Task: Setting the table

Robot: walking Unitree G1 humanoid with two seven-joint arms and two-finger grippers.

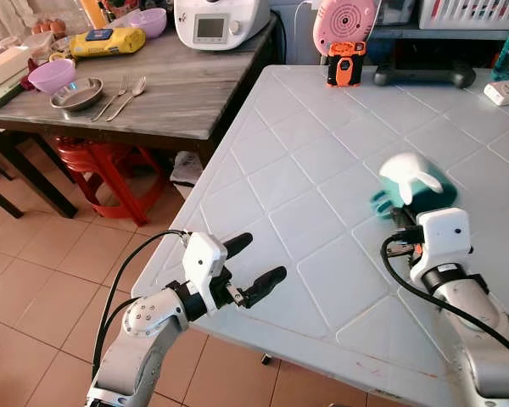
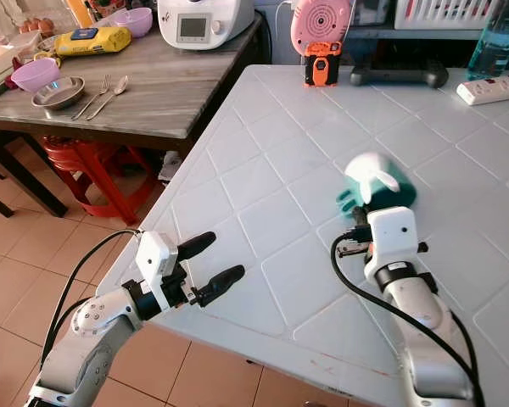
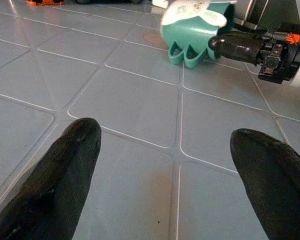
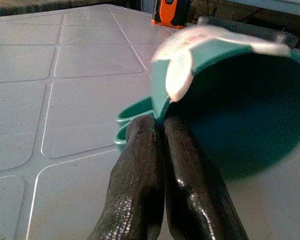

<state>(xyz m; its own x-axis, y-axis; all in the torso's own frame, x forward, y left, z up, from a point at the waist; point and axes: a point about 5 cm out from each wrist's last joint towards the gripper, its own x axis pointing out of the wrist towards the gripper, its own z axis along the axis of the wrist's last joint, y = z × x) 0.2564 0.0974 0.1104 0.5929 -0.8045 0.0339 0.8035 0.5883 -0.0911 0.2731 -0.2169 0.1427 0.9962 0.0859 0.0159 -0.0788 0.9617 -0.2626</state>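
Black fingers of the left gripper [image 1: 253, 259] stand spread wide just over the near left edge of the white tiled table [image 1: 322, 170], holding nothing. Further in, the right gripper [image 4: 162, 131] has its two fingers pinched together on the rim of a teal mug [image 1: 411, 186], which is tipped with its mouth toward the robot. Beyond, on a grey wooden table [image 1: 178, 93], lie a metal bowl [image 1: 76, 93], a fork [image 1: 112, 97] and a spoon [image 1: 129, 96].

White tiled table [image 1: 322, 220] has a teal cup [image 1: 416, 188] tipped on its side, plus an orange gadget [image 1: 343, 65], dark tray [image 1: 424, 75] and power strip [image 1: 506, 91] along the back.
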